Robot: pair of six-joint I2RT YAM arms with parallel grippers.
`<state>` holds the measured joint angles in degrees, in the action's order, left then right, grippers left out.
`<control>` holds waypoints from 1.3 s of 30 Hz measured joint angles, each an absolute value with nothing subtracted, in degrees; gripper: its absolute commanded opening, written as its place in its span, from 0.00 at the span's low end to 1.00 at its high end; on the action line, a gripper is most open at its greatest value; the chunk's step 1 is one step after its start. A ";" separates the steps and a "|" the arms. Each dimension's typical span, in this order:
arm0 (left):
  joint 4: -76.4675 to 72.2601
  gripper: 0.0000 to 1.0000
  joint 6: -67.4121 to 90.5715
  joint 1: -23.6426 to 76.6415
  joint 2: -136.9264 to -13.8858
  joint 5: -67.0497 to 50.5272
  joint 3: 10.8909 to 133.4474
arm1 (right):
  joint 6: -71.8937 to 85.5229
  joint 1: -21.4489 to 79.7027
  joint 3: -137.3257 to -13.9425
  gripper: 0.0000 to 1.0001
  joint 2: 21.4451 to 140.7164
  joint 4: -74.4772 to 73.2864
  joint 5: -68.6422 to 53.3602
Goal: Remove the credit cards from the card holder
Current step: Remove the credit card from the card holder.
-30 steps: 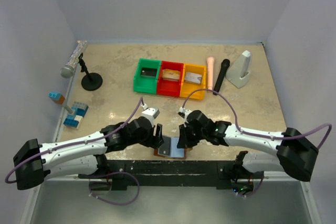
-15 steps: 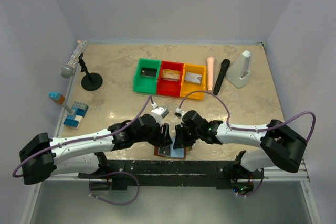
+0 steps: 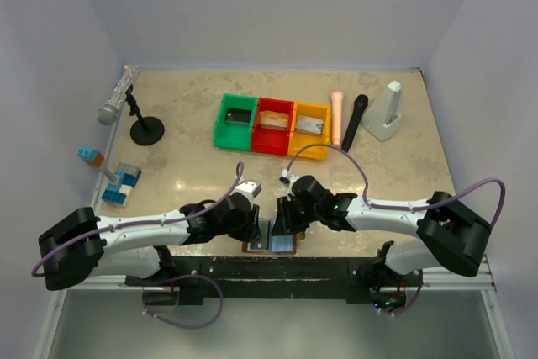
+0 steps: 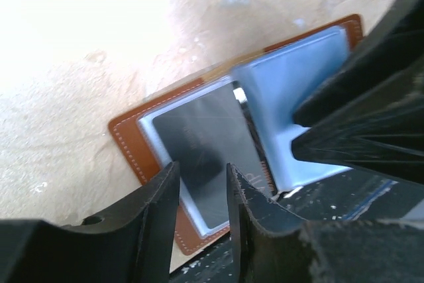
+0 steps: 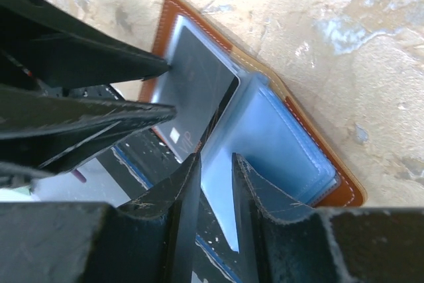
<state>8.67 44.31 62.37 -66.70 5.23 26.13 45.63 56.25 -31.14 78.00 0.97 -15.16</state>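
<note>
The brown card holder (image 3: 282, 244) lies open at the table's near edge, between my two grippers. In the left wrist view its brown border (image 4: 126, 144) frames a blue lining, and a dark credit card (image 4: 199, 144) sits in the left pocket. My left gripper (image 4: 202, 187) hovers over that card's near end, its jaws a narrow gap apart and empty. My right gripper (image 5: 217, 173) is over the blue right-hand sleeve (image 5: 278, 137), narrowly open, beside the dark card (image 5: 192, 77). More cards lie in the bins, one of them dark (image 3: 238, 115).
Green (image 3: 220, 128), red (image 3: 256, 136) and yellow (image 3: 294, 142) bins stand in a row mid-table. A microphone on a stand (image 3: 134, 111) and toy bricks (image 3: 122, 184) are at the left. A black marker (image 3: 354, 122), a pink tube (image 3: 336, 115) and a white wedge (image 3: 388, 111) are at the right.
My left gripper has come down over the card holder's left half. My right gripper moved slightly left onto the holder's middle, then held there.
</note>
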 measured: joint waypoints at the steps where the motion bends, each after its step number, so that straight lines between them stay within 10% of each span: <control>1: 8.64 0.38 44.51 62.37 -66.74 5.54 25.76 | 45.91 56.25 -31.14 0.31 78.00 1.34 -15.22; 39: 7.07 0.36 47.42 62.37 -58.81 9.63 19.75 | 49.91 56.25 -32.16 0.34 85.80 8.10 -18.96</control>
